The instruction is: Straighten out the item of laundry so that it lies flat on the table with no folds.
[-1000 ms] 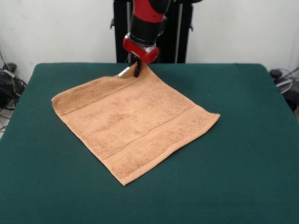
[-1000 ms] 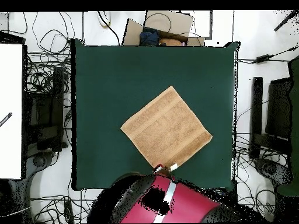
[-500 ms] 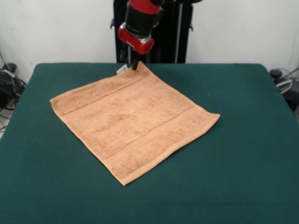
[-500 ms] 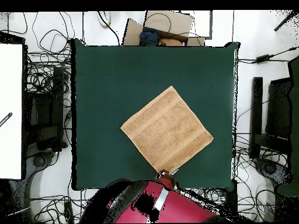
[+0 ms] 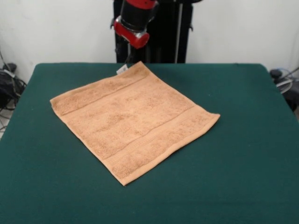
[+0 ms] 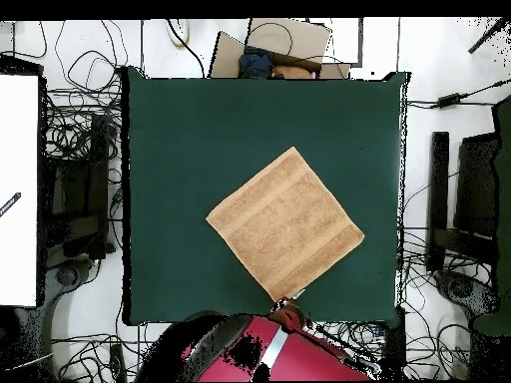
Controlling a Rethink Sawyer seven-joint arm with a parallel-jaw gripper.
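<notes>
The item of laundry (image 5: 133, 119) is an orange-tan towel lying spread out on the green table (image 5: 243, 140), turned like a diamond, with no fold showing. A small white tag (image 5: 122, 70) sticks out at its far corner. My gripper (image 5: 129, 57) hangs under the red wrist just above and behind that corner, apart from the cloth. It is dark against the black pedestal. In the overhead view the towel (image 6: 284, 227) sits slightly right of the table's (image 6: 180, 150) middle, and the gripper (image 6: 289, 314) is at the table's bottom edge, just beyond the towel's lowest corner.
Tangled cables (image 6: 80, 130) and dark equipment (image 6: 469, 199) surround the table on the floor. A cardboard box (image 6: 274, 45) stands past the top edge and a white panel (image 6: 20, 190) lies at the left. Green surface shows on all sides of the towel.
The gripper has risen and drawn back from the towel's tagged corner. That corner, lifted a second ago, still sticks up a little off the table.
</notes>
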